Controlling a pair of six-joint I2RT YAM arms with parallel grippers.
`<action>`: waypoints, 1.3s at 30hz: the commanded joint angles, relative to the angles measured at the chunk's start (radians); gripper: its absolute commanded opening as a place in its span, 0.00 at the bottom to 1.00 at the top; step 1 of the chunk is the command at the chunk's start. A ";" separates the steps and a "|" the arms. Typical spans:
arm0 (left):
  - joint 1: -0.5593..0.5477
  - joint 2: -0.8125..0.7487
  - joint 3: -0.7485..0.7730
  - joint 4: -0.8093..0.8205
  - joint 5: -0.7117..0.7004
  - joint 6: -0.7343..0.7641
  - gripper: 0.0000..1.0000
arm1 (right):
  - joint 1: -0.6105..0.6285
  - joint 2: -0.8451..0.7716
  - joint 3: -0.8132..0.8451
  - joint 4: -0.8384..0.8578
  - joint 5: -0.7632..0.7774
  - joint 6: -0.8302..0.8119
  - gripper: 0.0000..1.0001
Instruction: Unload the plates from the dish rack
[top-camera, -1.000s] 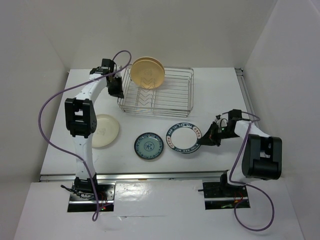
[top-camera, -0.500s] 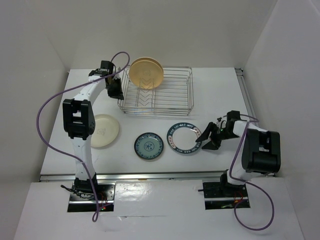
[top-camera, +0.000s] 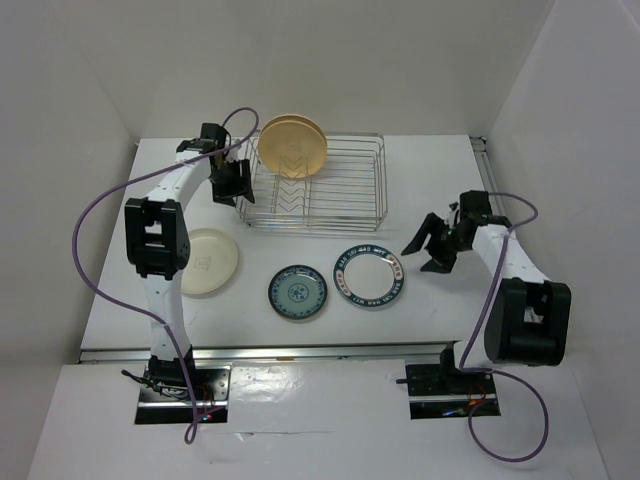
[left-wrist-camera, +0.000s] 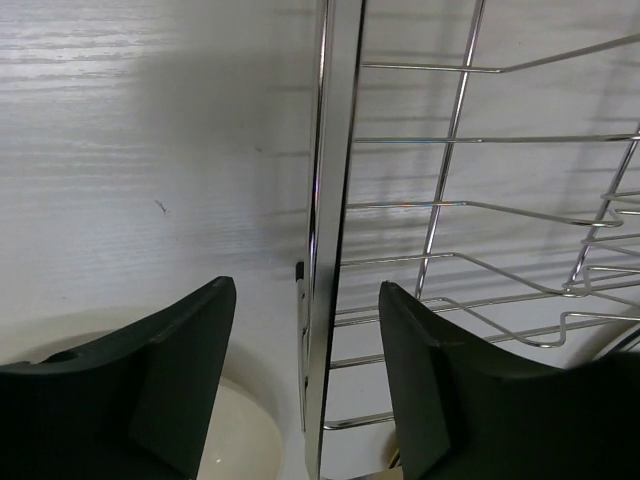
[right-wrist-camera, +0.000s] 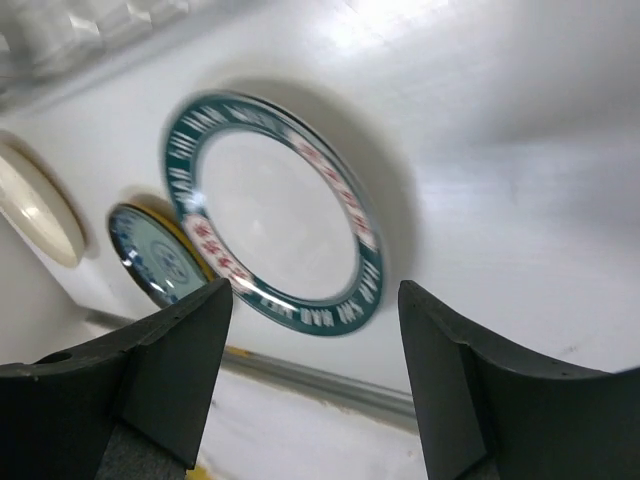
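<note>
- Left pincer (top-camera: 232, 182) stands wide open astride the left rim wire of the dish rack (top-camera: 378, 185), gripping nothing.
- Right pincer (top-camera: 428, 254) is wide open and empty, just beside the dark-rimmed plate (top-camera: 368, 276) that lies flat on the desk (top-camera: 440, 180).
- Two tan plates (top-camera: 293, 146) stand upright in the rack's far left corner.

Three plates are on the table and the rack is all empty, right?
Not quite. The cream plate, blue-patterned plate and teal-rimmed plate do lie on the table, but the dish rack is not empty: tan plates stand at its left end, as the top external view shows.
</note>
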 joint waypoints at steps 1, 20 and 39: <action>0.006 -0.078 0.052 -0.030 -0.037 0.009 0.73 | 0.069 -0.043 0.147 -0.042 0.116 0.026 0.75; -0.112 0.058 0.227 0.603 -0.236 0.440 0.81 | 0.313 0.253 0.488 0.012 0.170 -0.035 0.75; -0.121 0.173 0.275 0.642 -0.146 0.351 0.29 | 0.342 0.311 0.508 -0.066 0.240 -0.054 0.75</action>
